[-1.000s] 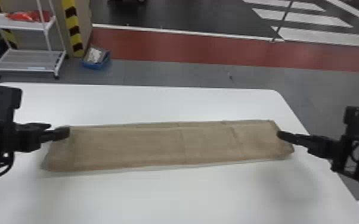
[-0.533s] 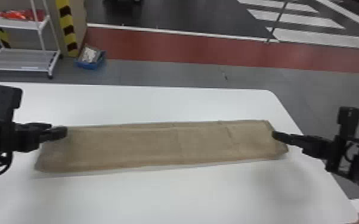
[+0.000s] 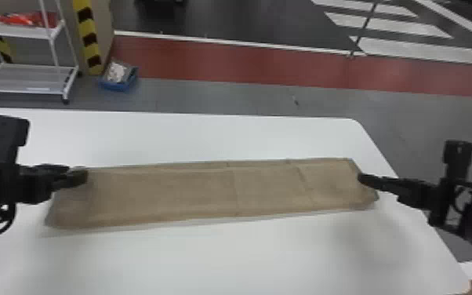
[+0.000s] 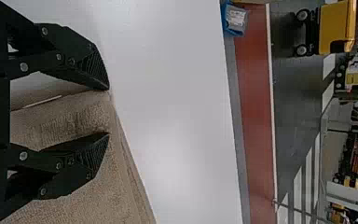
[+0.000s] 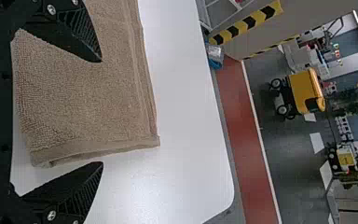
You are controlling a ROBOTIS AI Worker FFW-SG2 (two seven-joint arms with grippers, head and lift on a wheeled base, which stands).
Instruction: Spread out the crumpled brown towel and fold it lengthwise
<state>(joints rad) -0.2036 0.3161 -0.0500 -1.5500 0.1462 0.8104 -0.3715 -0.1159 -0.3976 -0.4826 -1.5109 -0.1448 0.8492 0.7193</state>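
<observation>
1. The brown towel lies on the white desk as a long flat strip, stretched from left to right, with some crease lines across it. At its right end, the right wrist view shows folded layers at the edge.
2. The left gripper is at the far left corner of the towel and hides this corner in the head view. Its 2 fingers are partly open, with towel visible in the gap. I cannot tell if they touch the cloth.
3. The right gripper is at the right end of the towel. Its 2 fingers are wide apart: 1 is over the cloth, the other is over the desk, past the towel's end. Contact is hard to judge.
4. Both arms are cut off by the head view's borders.
5. Behind the desk, a blue box is on the floor, near a white rack, which is partly cut off.
</observation>
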